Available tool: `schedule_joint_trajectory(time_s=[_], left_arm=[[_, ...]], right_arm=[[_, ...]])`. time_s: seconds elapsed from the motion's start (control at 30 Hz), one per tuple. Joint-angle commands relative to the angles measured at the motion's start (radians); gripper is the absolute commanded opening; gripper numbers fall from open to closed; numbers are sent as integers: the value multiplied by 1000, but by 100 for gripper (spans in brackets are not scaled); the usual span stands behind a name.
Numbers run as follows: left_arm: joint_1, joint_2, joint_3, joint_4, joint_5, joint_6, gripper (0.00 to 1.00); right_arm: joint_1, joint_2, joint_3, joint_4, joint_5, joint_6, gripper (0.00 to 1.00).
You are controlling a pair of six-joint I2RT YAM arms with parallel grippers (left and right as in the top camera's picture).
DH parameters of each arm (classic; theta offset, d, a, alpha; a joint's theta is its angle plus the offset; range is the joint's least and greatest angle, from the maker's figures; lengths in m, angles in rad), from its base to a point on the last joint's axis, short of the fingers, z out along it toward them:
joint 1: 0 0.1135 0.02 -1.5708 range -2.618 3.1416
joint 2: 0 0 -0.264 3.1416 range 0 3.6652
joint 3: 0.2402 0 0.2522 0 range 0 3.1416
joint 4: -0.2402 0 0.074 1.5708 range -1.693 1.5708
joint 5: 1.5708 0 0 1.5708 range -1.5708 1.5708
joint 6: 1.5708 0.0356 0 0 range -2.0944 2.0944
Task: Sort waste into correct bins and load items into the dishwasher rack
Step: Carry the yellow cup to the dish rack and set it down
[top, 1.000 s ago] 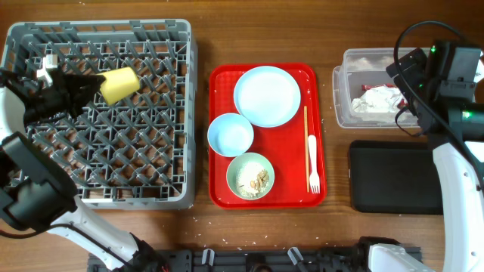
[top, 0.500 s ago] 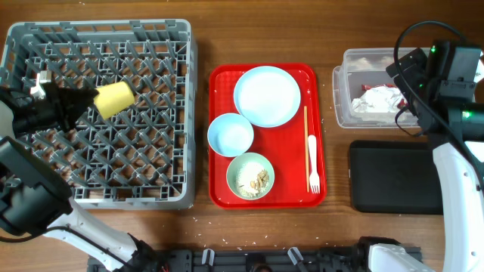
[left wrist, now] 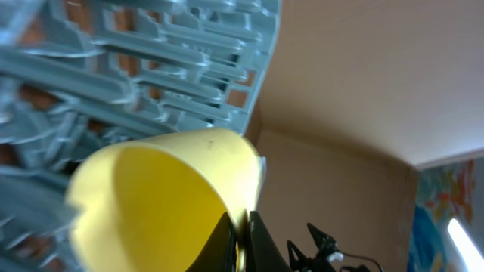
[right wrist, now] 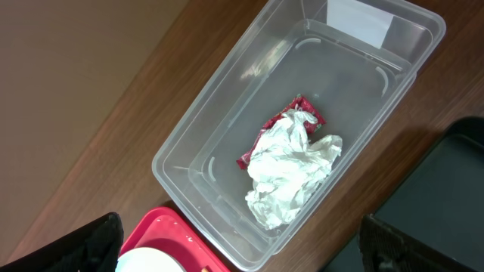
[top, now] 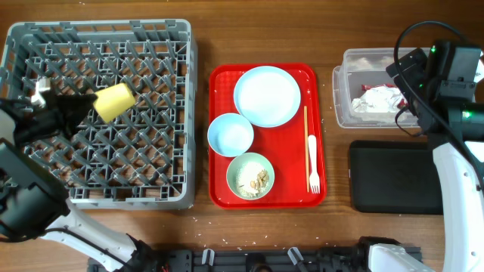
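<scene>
My left gripper (top: 97,102) is shut on the rim of the small yellow cup (top: 115,102), which it holds tilted over the middle of the grey dishwasher rack (top: 151,162). In the left wrist view one finger sits inside the cup (left wrist: 166,196) and one outside, pinching its wall. My right gripper (right wrist: 246,242) hangs open above the clear tub (right wrist: 219,113), where the white napkin (right wrist: 291,170) lies on the red wrapper (right wrist: 249,157). On the red tray (top: 219,193) are the plate (top: 267,96), an empty bowl (top: 230,134), a bowl with crumbs (top: 250,175), the fork (top: 312,165) and the chopsticks (top: 305,140).
The black tray (top: 393,177) lies in front of the clear tub (top: 344,98) at the right, with nothing in the part that shows. The right arm's body (top: 450,72) covers the tub's right end. A few crumbs dot the wooden table near its front edge.
The left gripper has carried the yellow cup a little toward the front of the rack and slightly left. The right arm has not moved.
</scene>
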Motion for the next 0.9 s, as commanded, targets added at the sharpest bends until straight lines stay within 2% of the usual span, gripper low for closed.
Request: schedule_joint_trajectory(time_s=[0.0,0.03,0.1,0.27,0.33,0.4,0.47,0.57,0.63,0.7,0.73,0.8,0.87], left_arm=[[82,9,-13,-24,-163,19,8],[97,9,-13,-28,-184,19,13],[112,9,-13,-37,-203,18,18],[117,-29,52,-104,-357,-69,21],[117,-73,71,-129,-367,-68,21],[107,-154,75,-145,-367,-68,18],[50,-272,75,-141,-373,-59,6],[-94,-377,75,-89,-418,-58,4],[-252,-396,75,1,-543,-121,4],[-380,-378,72,88,-777,-261,4],[-441,-362,72,126,-942,-346,4],[-523,-336,72,159,-1164,-454,4],[-562,-309,72,173,-1259,-484,4]], right_arm=[[-2,-1,1,0,20,10,100],[-2,-1,1,0,20,10,100],[-2,-1,1,0,20,11,100],[-2,-1,1,0,20,11,100],[-2,-1,1,0,20,10,100],[-2,-1,1,0,20,11,100],[-2,-1,1,-1,20,10,100],[-2,-1,1,0,20,11,100],[-2,-1,1,-1,20,10,100],[-2,-1,1,0,20,10,100],[-2,-1,1,0,20,11,100],[-2,-1,1,0,20,11,99],[-2,-1,1,0,20,10,100]])
